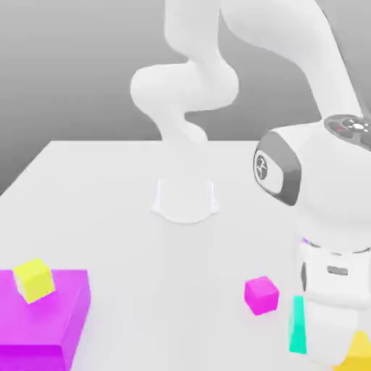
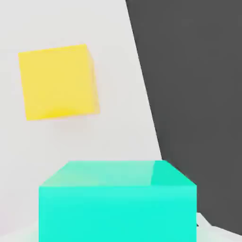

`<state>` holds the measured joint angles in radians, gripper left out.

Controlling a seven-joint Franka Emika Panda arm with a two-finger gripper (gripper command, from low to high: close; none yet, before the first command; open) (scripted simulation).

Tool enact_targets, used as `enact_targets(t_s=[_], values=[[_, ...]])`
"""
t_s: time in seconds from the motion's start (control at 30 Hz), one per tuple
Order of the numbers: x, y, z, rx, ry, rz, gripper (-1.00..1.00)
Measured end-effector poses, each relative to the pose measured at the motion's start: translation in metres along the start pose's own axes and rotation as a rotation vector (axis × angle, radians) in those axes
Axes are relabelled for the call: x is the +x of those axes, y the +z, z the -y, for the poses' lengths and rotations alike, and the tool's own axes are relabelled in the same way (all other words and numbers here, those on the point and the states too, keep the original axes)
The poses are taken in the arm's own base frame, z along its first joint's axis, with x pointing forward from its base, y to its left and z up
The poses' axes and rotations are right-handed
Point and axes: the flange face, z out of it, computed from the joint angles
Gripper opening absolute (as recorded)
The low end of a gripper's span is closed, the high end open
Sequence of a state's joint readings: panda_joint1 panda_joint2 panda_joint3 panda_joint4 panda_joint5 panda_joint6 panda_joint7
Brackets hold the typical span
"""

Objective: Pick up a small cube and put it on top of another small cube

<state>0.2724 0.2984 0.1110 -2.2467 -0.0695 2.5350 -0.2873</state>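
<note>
At the near end of the exterior view's right, my hand (image 2: pixel 117 222) is closed on the teal cube (image 1: pixel 297 326), its sides held between the fingers. Whether the cube touches the surface (image 1: pixel 159 304), I cannot tell. I see the amber cube (image 1: pixel 356 355) near it, farther toward the exterior view's right, apart from my grip and partly hidden by me. The small magenta cube (image 1: pixel 261 295) sits to the left of my hold; well off at the near left, a lemon-yellow cube (image 1: pixel 35 280) rests on the magenta block (image 1: pixel 36 319).
</note>
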Motion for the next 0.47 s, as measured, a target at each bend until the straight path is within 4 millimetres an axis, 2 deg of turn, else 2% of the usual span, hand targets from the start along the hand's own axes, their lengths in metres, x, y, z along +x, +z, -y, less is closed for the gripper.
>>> enact_targets(t_s=[0.2, 0.27, 0.33, 0.37, 0.47], values=[[0.02, -0.015, 0.051, 0.003, -0.325, -0.007, -1.0], [0.023, 0.004, 0.057, 0.003, -0.363, -0.009, -1.0], [0.023, 0.034, 0.059, 0.003, -0.371, -0.008, -1.0], [0.023, 0.042, 0.059, 0.003, -0.372, -0.008, 1.0], [0.023, 0.042, 0.059, 0.003, -0.372, -0.008, 1.0]])
